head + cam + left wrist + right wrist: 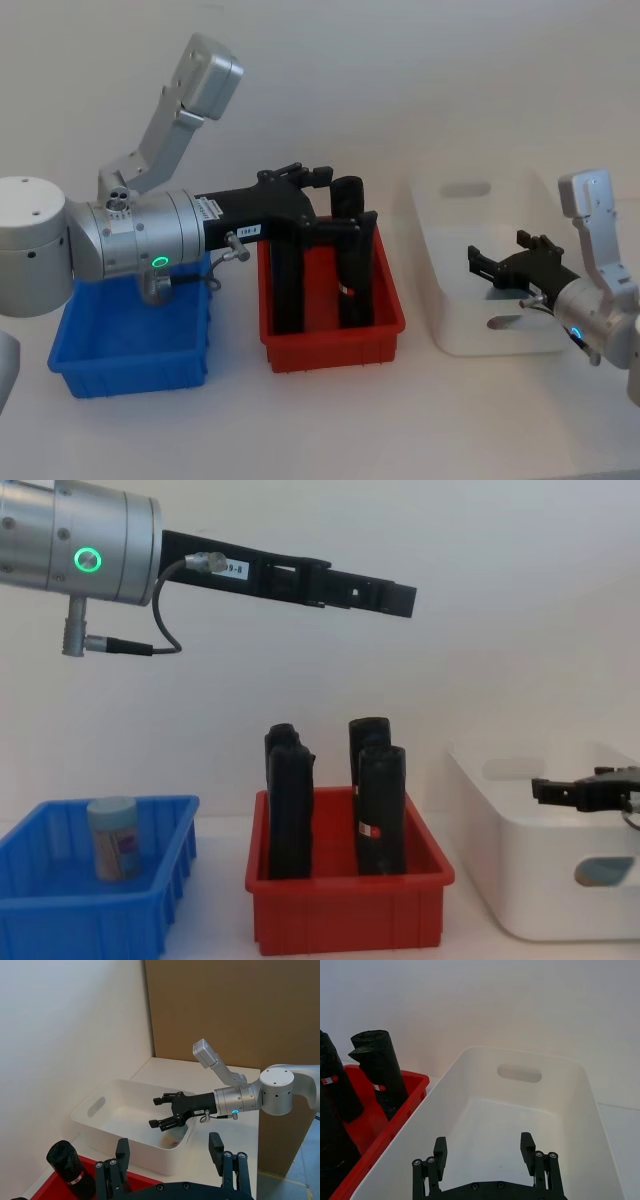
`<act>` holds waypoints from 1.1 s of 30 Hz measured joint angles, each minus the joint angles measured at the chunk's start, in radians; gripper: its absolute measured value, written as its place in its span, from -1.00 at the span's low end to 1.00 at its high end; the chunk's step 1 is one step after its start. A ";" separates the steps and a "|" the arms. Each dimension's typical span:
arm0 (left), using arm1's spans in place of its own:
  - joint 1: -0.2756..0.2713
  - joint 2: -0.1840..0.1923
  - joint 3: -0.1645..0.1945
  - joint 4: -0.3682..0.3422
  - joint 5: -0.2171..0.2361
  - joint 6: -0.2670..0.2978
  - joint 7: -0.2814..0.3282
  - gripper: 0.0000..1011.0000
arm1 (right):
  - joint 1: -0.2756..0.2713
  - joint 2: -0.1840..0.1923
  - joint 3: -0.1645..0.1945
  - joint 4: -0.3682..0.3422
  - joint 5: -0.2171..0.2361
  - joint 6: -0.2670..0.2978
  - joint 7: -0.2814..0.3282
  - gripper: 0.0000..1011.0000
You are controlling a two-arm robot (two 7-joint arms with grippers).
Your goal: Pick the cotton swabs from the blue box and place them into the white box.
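The right gripper (483, 1144) has its jaws spread wide and holds nothing. It hangs inside the rim of the white box (520, 1053), over the box's floor. In the left wrist view a pinkish second tub (169, 1139) lies on that floor just under the fingers, apart from them.

The left gripper (169, 1149) is also wide open and empty. It is held high, well above the red tray (350, 916), with its arm reaching out level from the robot's left. In the tray stand four tall black rolls (382, 810), upright and close together in pairs.

One tub of cotton swabs (112, 837) stands upright in the blue box (60, 920), near its back wall. The blue box, red tray and white box sit in a row on the white table (300, 430), left to right.
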 joint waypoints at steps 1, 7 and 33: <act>0.000 0.000 0.000 0.000 0.000 0.000 0.000 0.98 | 0.002 -0.001 0.000 0.004 0.000 -0.001 0.001 0.77; 0.000 0.000 0.000 0.000 0.000 0.000 0.000 0.98 | 0.006 -0.001 0.001 0.015 0.003 -0.016 0.005 0.98; 0.000 0.000 0.000 0.000 0.000 0.000 0.000 0.98 | -0.085 0.033 0.036 -0.160 0.047 -0.157 -0.061 0.98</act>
